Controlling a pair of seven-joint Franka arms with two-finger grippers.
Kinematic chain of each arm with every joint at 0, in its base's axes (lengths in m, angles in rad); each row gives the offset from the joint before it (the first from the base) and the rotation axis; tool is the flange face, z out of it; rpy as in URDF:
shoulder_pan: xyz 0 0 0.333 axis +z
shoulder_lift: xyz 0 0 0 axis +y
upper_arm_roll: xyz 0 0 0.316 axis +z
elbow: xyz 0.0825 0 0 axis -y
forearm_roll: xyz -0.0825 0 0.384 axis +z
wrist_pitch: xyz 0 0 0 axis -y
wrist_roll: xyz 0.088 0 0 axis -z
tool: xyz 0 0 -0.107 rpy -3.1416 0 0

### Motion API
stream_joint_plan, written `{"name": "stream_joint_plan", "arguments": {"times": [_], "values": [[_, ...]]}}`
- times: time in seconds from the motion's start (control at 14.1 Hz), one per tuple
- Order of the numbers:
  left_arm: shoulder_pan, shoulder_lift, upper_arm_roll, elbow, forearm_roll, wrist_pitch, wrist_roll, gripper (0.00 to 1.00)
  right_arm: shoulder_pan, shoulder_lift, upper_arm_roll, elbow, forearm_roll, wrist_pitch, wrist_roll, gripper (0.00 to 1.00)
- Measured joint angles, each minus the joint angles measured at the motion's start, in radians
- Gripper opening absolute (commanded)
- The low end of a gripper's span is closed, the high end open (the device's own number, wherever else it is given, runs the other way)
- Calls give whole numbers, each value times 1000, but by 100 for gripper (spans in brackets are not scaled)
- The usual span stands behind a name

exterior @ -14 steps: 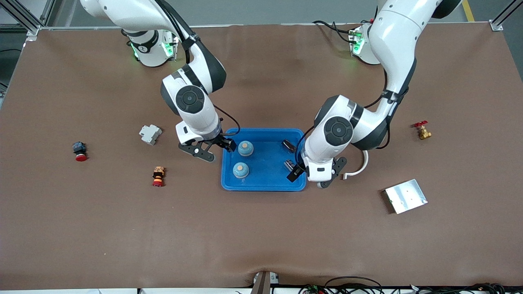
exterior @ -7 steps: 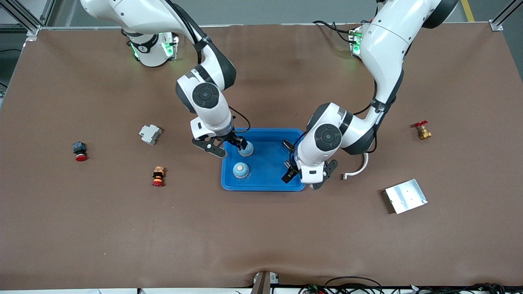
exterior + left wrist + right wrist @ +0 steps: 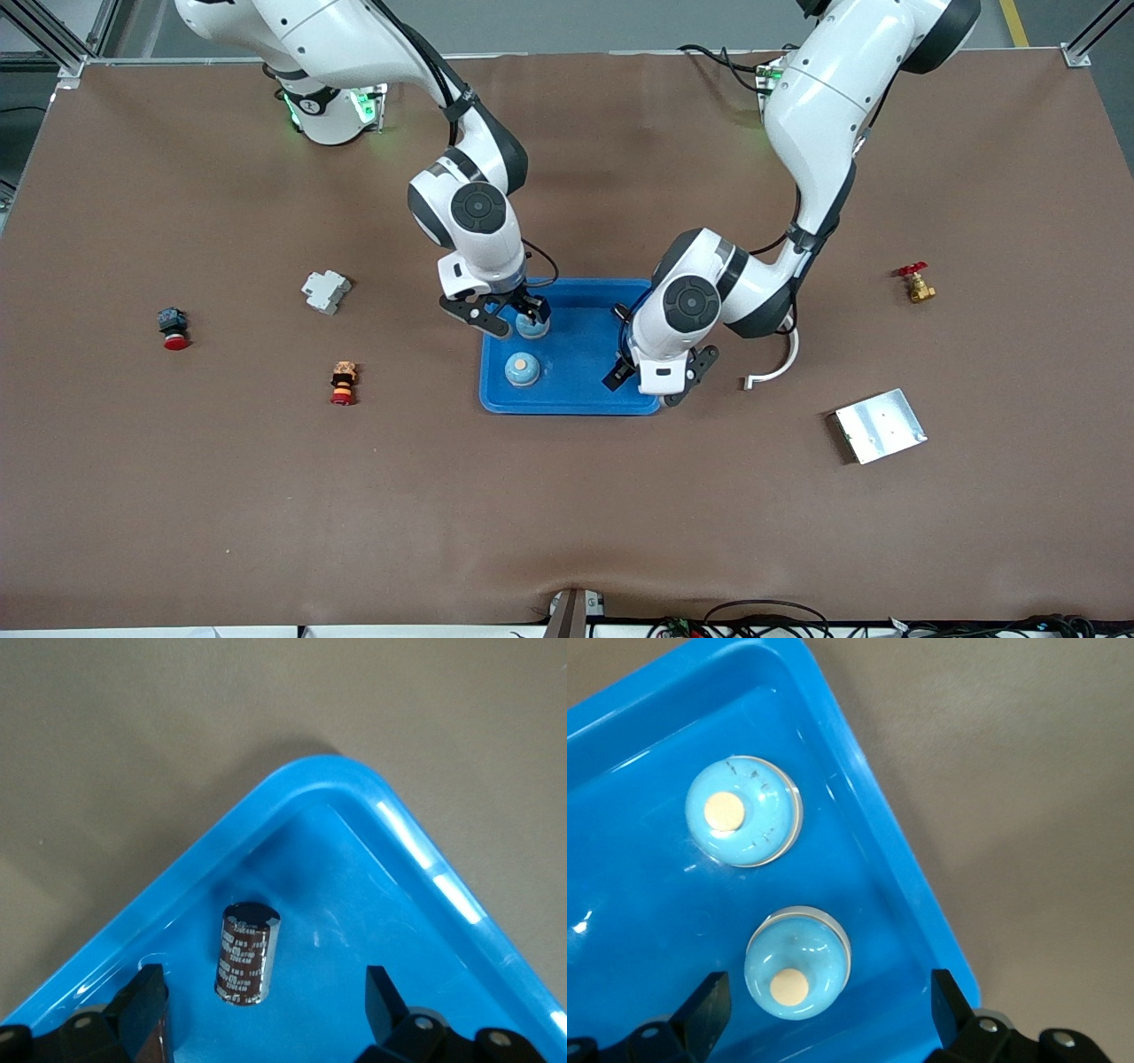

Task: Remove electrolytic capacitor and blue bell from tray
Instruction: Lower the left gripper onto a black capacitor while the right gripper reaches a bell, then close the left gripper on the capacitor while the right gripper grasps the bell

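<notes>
Blue bell (image 3: 532,326) sits under the right gripper (image 3: 511,316), jaws wide either side, nothing held; second bell (image 3: 522,369) just beside it in the tray (image 3: 576,403). Pre-grasp step: lower, then close. Left gripper (image 3: 640,372), also wide and empty, hangs over the electrolytic capacitor (image 3: 245,953). Both wrists point down.

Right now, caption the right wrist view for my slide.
Open right gripper poised over one of two pale blue dome bells in bright blue plastic tray.
</notes>
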Motion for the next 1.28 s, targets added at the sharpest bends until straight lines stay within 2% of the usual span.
{"name": "stream_joint_plan", "arguments": {"times": [0.92, 0.99, 1.07, 1.14, 1.21, 1.28], "values": [[-1, 49, 1, 0, 8, 20, 0, 100, 37, 99, -1, 36, -2, 85, 76, 100], [-1, 49, 1, 0, 8, 20, 0, 100, 40, 106, -1, 41, -2, 86, 77, 96], [-3, 49, 1, 0, 9, 20, 0, 100, 41, 109, -1, 44, -4, 86, 78, 72], [-5, 50, 1, 0, 9, 20, 0, 100, 41, 109, -2, 46, -11, 86, 78, 26], [-8, 51, 1, 0, 9, 20, 0, 100, 41, 109, -2, 47, -24, 86, 79, 0], [-11, 51, 1, 0, 9, 20, 0, 100, 41, 109, -3, 49, -35, 86, 80, 0]]}}
